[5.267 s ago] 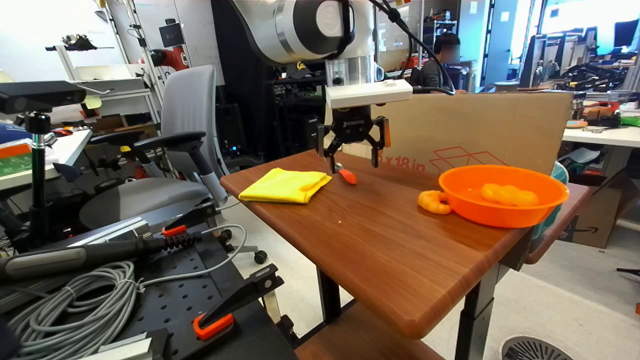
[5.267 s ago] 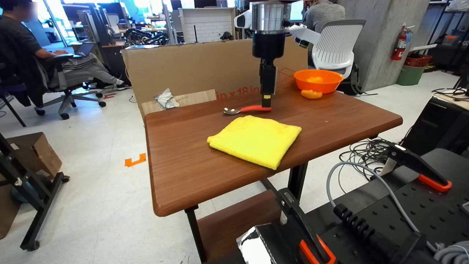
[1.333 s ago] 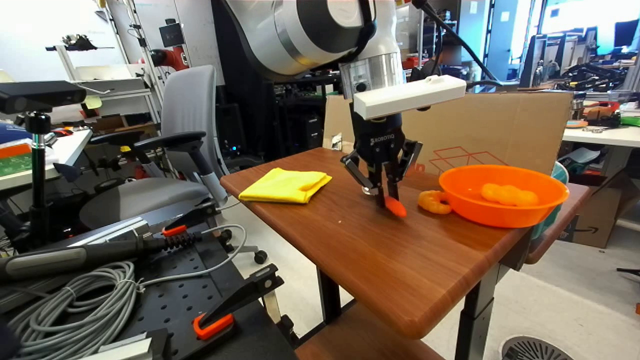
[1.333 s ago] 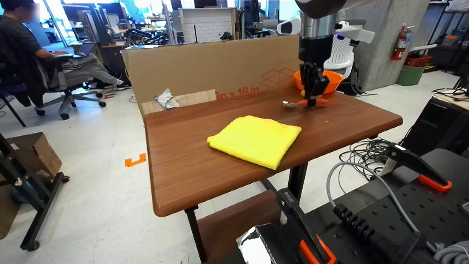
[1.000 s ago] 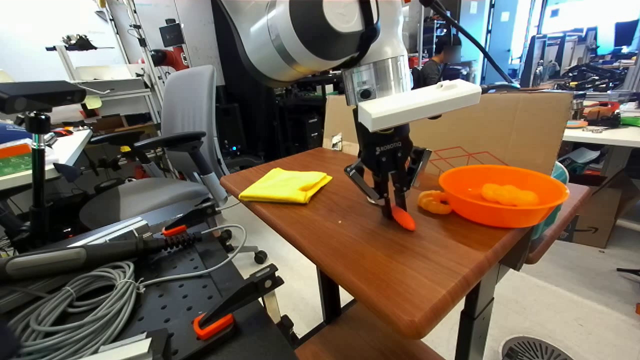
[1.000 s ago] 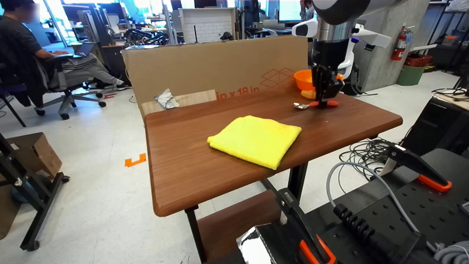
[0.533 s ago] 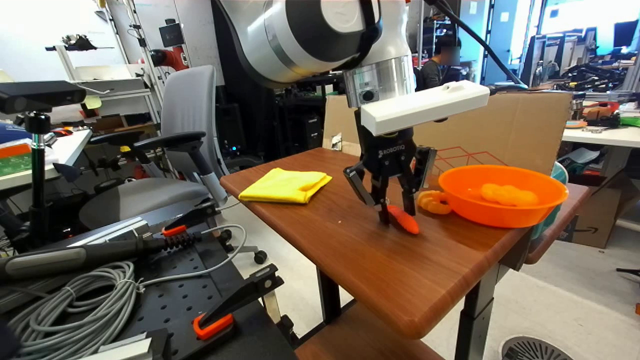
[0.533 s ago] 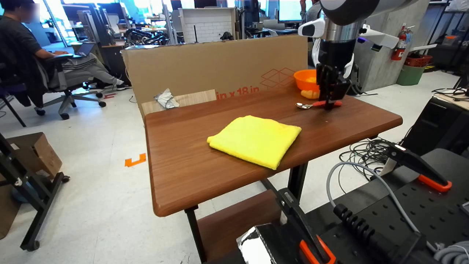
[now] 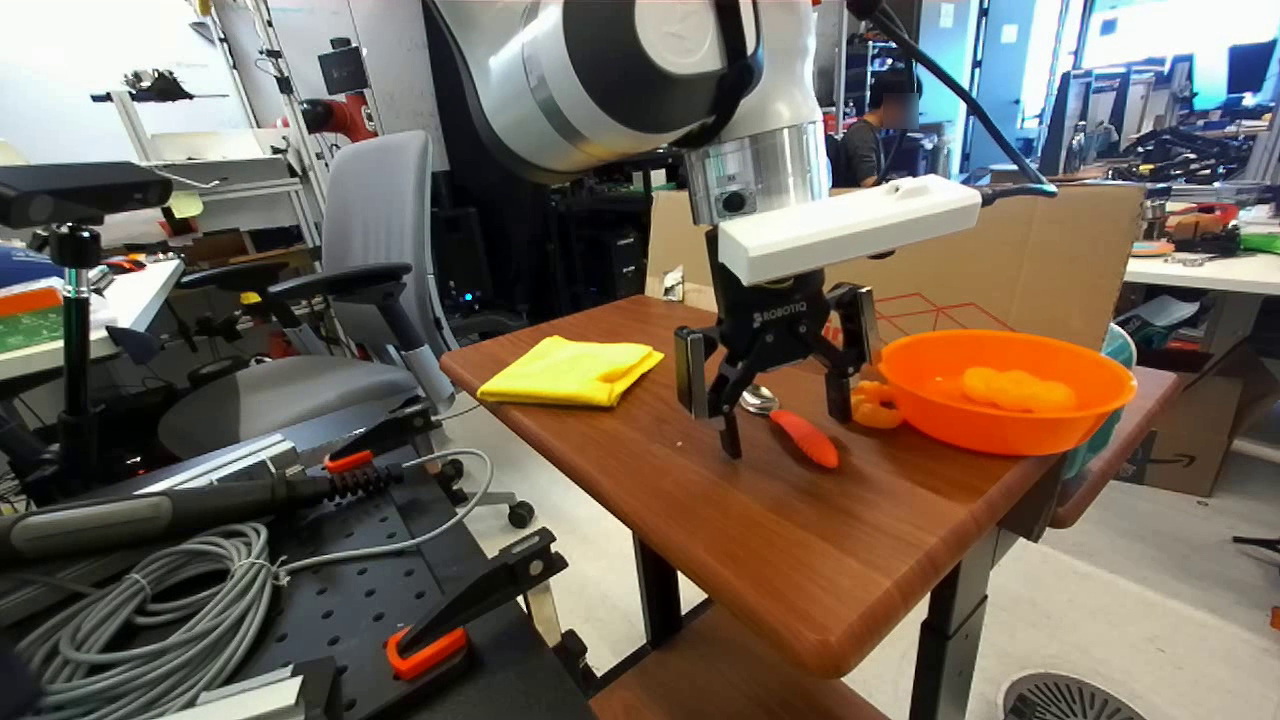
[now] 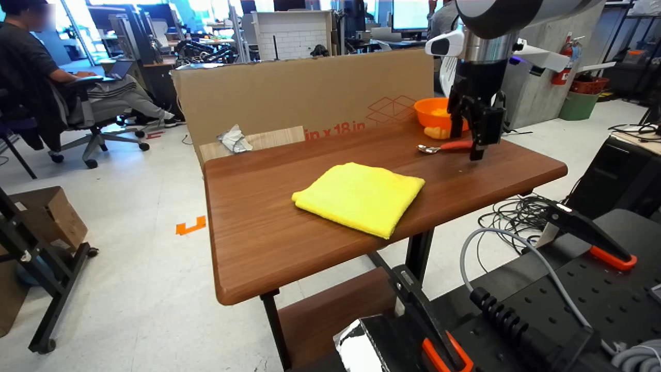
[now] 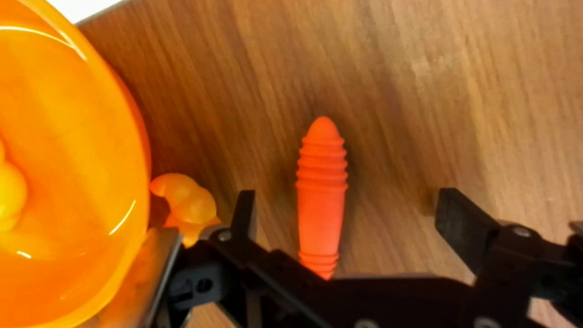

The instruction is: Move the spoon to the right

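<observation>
- Wrist view: fingers (image 11: 461,225) spread wide, one each side of the spoon (image 11: 321,200), wood visible between its handle and each finger.
- Same view: ribbed orange-red handle shows; its lower end and the head are hidden behind the finger linkage.
- Spoon (image 9: 808,440) in an exterior view: lies on the table (image 9: 680,500) between the fingers, silvery head up-left in picture, handle end lower right.
- Spoon (image 10: 446,146) in an exterior view: head and part of handle show, one finger in front of the handle end.
- Fingertips low over the table; can't tell if they touch it.
- Orange lump (image 9: 880,408) just beside orange bowl (image 9: 1000,438), contact unclear; wrist view has a finger partly over the lump.
- Bowl stands upright on the table near the spoon, second lump (image 9: 1018,390) inside.
- Yellow cloth (image 10: 359,199): folded, on table; spoon well apart from it, picture-right of it in both exterior views.
- Cardboard panel (image 10: 304,88) upright along the table's far side.
- Black perforated bench (image 9: 335,600) in foreground, grey cable (image 9: 250,585) coiled on it.
- Background: seated person (image 10: 26,57), face blurred.
</observation>
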Available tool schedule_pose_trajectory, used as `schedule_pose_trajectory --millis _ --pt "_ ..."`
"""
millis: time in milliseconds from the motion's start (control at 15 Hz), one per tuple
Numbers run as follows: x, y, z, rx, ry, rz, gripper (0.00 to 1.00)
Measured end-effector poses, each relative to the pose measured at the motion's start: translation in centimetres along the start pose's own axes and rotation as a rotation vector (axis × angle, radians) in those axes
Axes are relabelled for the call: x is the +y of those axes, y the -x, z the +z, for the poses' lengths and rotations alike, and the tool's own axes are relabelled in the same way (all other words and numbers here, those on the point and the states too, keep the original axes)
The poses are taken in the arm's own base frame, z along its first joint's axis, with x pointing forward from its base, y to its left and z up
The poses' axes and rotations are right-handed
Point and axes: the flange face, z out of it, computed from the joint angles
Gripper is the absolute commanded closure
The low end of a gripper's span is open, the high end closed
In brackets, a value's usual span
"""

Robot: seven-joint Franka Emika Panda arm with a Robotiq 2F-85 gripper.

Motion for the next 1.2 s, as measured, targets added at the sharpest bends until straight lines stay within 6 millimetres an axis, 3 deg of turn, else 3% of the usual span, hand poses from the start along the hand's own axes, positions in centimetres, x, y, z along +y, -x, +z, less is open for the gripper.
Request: schedule_pose_trajectory --millis 333,867,1200 --pt "0.3 -0.7 -1.3 0.045 0.002 0.018 0.0" --pt "-0.3 -0.8 -9.2 0.124 0.071 0.049 0.0" --pt "-0.5 -0.8 -8.2 0.121 0.054 0.048 0.0"
